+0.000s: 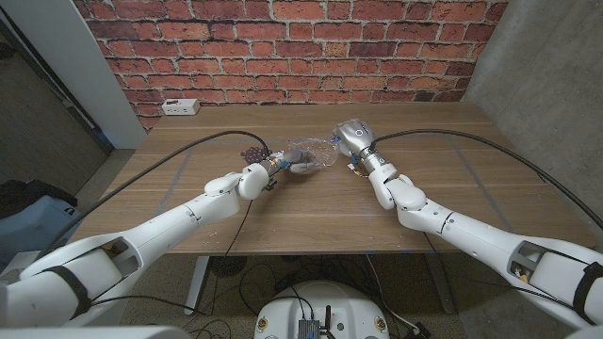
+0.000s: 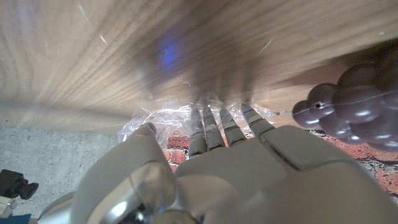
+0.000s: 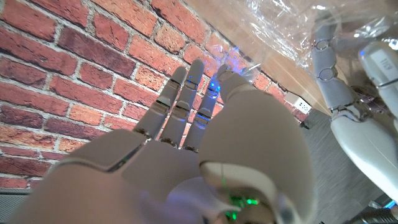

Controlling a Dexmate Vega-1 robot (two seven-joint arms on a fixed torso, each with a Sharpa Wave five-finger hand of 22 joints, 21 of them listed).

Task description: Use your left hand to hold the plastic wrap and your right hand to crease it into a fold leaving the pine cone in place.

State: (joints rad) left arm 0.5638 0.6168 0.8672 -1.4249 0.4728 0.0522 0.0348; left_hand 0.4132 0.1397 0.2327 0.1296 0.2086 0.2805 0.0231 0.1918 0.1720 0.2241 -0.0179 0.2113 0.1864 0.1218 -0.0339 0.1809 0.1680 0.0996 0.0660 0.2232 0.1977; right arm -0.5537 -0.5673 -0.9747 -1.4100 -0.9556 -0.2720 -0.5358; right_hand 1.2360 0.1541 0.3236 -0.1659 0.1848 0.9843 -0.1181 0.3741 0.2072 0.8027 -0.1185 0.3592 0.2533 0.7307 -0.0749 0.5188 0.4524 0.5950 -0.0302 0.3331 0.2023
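Observation:
A crumpled sheet of clear plastic wrap (image 1: 318,151) lies at the middle of the wooden table (image 1: 443,188). A dark pine cone (image 1: 252,153) sits just beyond its left end, also seen as the pine cone (image 2: 351,102) beside my left hand. My left hand (image 1: 281,168) holds the wrap down at its left end; its fingertips (image 2: 214,118) press the plastic wrap (image 2: 158,118) onto the wood. My right hand (image 1: 356,139) hovers at the wrap's right end, thumb and finger pinching its edge. The plastic wrap (image 3: 292,28) and the left hand's fingers (image 3: 326,68) lie ahead of it.
A white power strip (image 1: 179,106) lies at the table's back left edge, in front of the brick wall (image 1: 283,38). Black cables run along both arms over the table. Bare wood lies left and right of the wrap.

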